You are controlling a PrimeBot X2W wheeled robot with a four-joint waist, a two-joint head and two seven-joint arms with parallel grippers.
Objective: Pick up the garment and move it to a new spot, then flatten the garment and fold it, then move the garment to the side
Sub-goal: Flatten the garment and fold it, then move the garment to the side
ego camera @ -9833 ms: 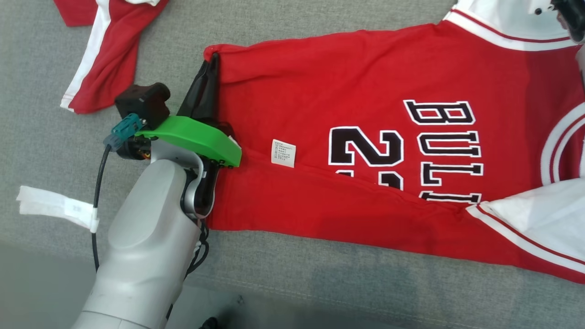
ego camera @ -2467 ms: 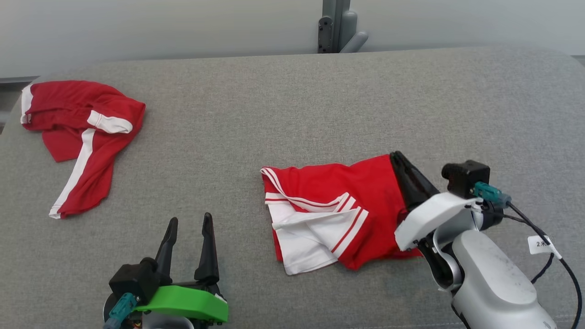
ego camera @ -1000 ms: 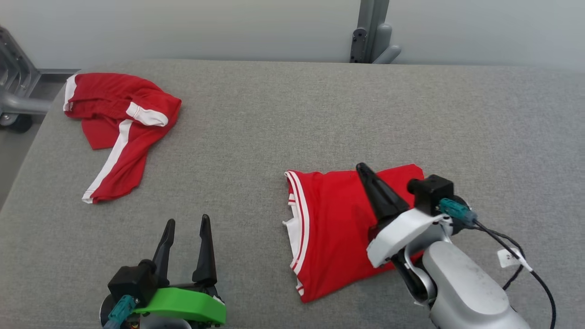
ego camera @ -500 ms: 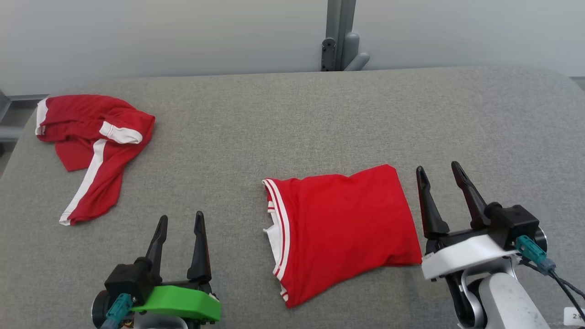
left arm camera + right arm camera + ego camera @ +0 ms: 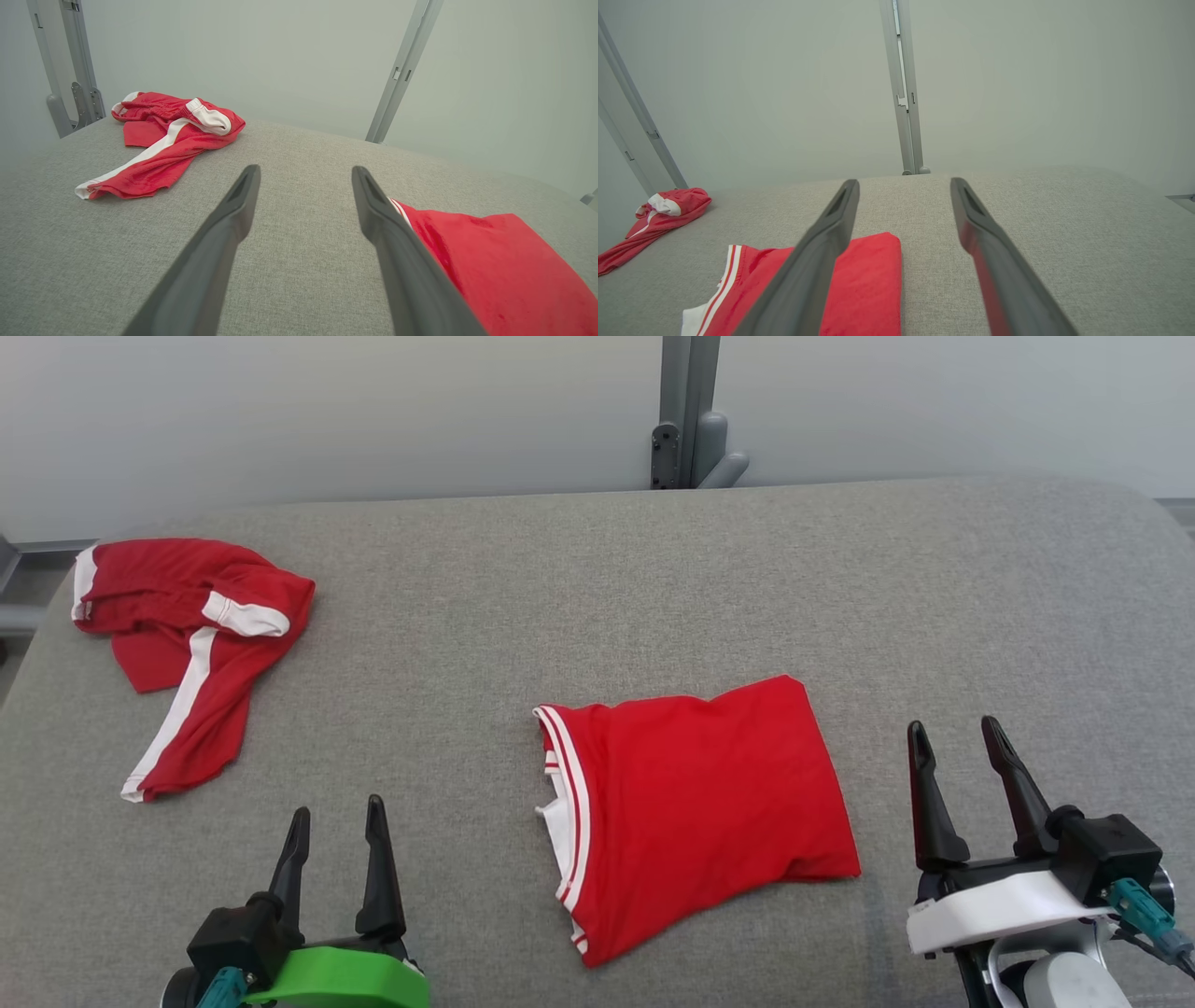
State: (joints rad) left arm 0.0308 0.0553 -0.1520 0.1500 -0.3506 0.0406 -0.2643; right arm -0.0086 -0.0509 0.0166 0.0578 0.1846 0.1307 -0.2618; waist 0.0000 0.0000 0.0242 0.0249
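The garment (image 5: 700, 803), a red jersey with white and red striped trim, lies folded into a rough square near the middle of the grey padded table (image 5: 579, 588). It also shows as the garment (image 5: 495, 261) at the lower right of the left wrist view and the garment (image 5: 864, 284) at the lower left of the right wrist view. My left gripper (image 5: 336, 807) stands open at the lower left, well apart from it. My right gripper (image 5: 957, 728) stands open just right of the jersey, touching nothing.
Crumpled red shorts (image 5: 191, 635) with white side stripes lie at the table's far left; the same shorts (image 5: 163, 140) appear in the left wrist view. A grey metal post (image 5: 686, 415) stands behind the table's far edge. Bare grey surface stretches right of the jersey.
My right gripper let go of the jersey, opened, and drew back to the right and toward me. The jersey now lies folded and free. My left gripper stayed open and sank slightly lower in the view.
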